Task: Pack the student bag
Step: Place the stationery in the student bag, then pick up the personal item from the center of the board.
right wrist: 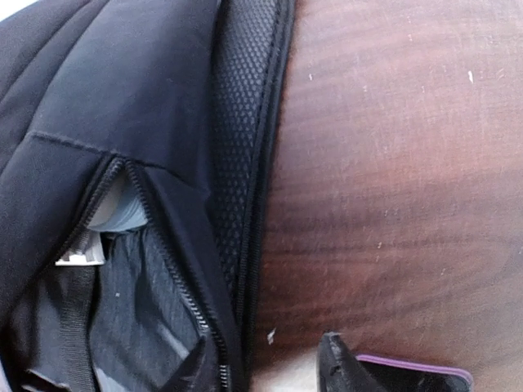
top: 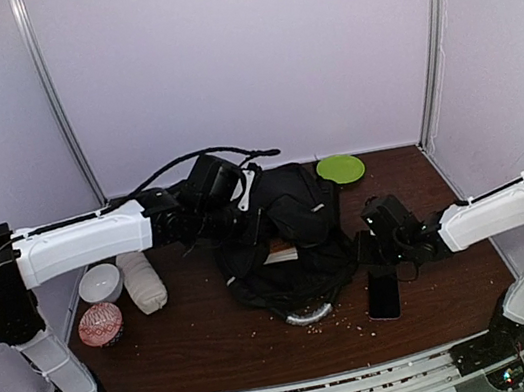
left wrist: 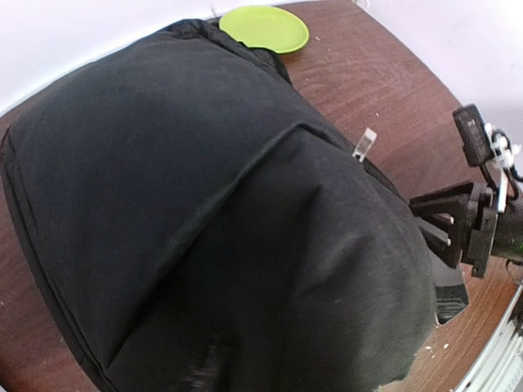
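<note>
Roughly, student bag lies long axis near-to-far; left pincer: cannot tell; right pincer parted.

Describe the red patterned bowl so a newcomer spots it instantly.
Start at the big black student bag, then look to the left end of the table. Three items cluster there, and the red patterned bowl sits nearest the front edge. Its neighbours, a bowl and a roll, are plain white; it alone is red with a pale pattern.
</note>
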Tool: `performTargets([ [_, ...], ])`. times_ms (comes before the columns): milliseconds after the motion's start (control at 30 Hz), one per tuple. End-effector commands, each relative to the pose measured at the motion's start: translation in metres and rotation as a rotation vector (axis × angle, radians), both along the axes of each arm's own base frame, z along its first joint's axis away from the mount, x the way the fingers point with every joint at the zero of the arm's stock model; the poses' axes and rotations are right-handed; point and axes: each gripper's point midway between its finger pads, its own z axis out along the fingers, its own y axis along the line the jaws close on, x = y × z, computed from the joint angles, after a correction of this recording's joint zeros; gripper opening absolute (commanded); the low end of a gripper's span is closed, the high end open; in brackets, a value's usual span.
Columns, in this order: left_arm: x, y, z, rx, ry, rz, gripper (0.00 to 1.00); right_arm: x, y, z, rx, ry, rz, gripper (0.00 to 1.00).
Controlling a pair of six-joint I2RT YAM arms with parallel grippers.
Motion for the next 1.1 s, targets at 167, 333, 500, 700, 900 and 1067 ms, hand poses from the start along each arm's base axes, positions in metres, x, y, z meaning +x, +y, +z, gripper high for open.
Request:
performTargets([
  [167, 0.004, 0.040, 0.033, -0.092, -0.033, 0.143, 0.67, -0.013, 0.005, 0.038, 0.040, -0.033, 0.091, 0.58],
  [333, -0.007, 0.064, 0.039, -0.080, -0.030, 0.191, 0.84, -0.026, 0.009, 0.055, 0.070, -0.053, 0.145, 0.65],
  [500, -0.024, 0.098, 0.035, -0.062, -0.020, 0.255, 0.91, -0.045, -0.005, 0.063, 0.078, -0.063, 0.130, 0.67],
  [700, -0.038, 0.146, 0.025, -0.040, -0.070, 0.355, 0.93, -0.068, -0.041, 0.028, 0.043, 0.033, 0.013, 0.70],
  [900, -0.044, 0.150, 0.025, -0.065, -0.102, 0.330, 0.93, -0.091, -0.051, -0.007, -0.007, 0.164, -0.007, 0.72],
  [1067, -0.045, 0.145, 0.014, -0.058, -0.100, 0.298, 0.93, -0.101, -0.045, -0.020, -0.030, 0.231, 0.006, 0.78],
])
